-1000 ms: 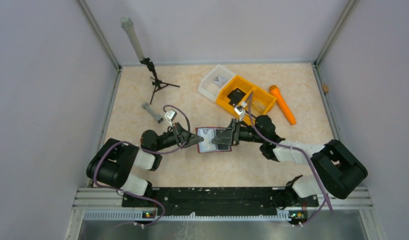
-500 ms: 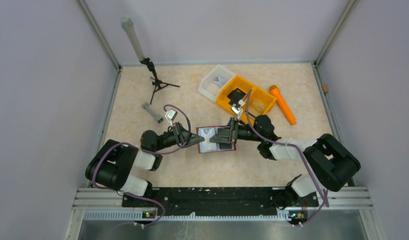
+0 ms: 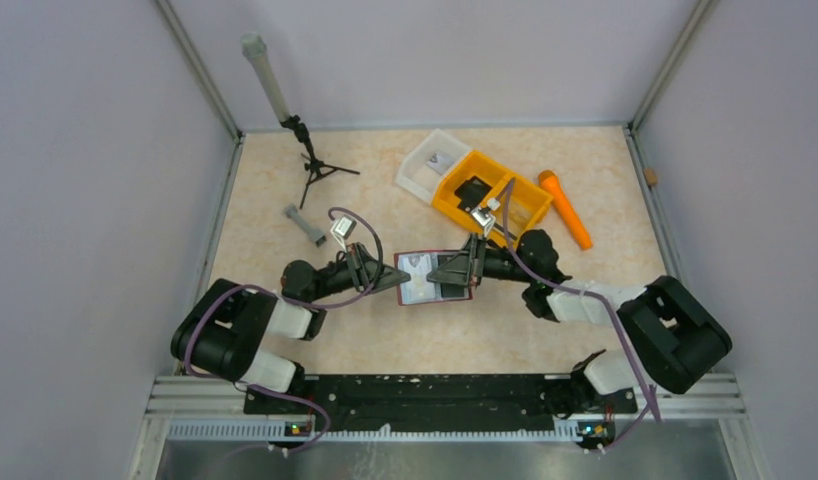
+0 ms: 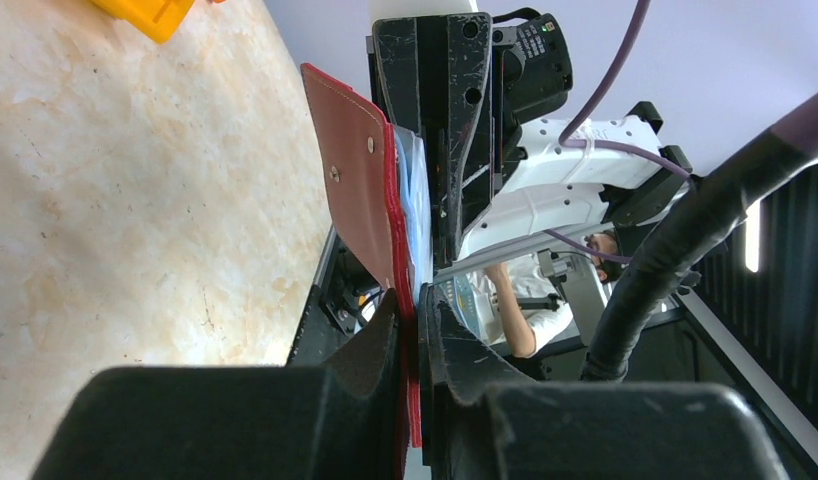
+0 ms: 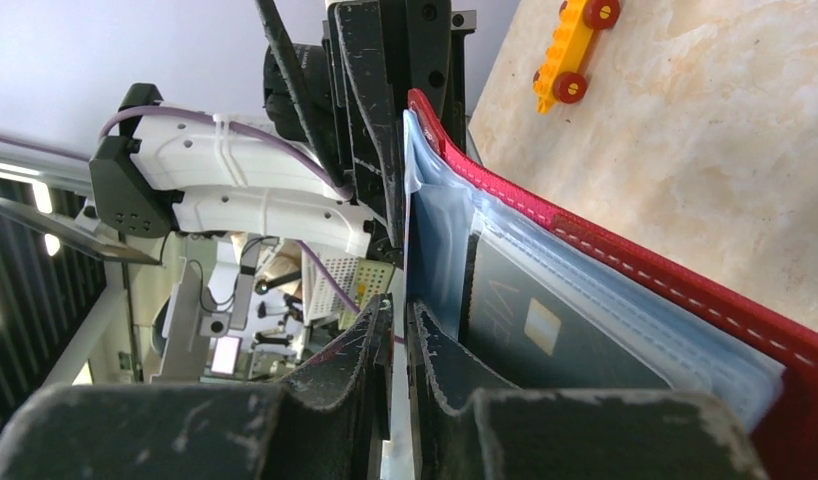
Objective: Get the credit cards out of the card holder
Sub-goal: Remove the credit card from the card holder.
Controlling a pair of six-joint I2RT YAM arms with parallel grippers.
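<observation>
With the left gripper clamped on the holder and the right gripper pinching a pale sheet (card or sleeve, can't tell), I'd pull straight out, slowly.

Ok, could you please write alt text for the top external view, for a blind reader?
An open red card holder is held over the middle of a beige table, the left gripper pinching its left side and the right gripper a pale sheet near the middle. Behind it stand an orange tray, a white tray and a small tripod.
</observation>
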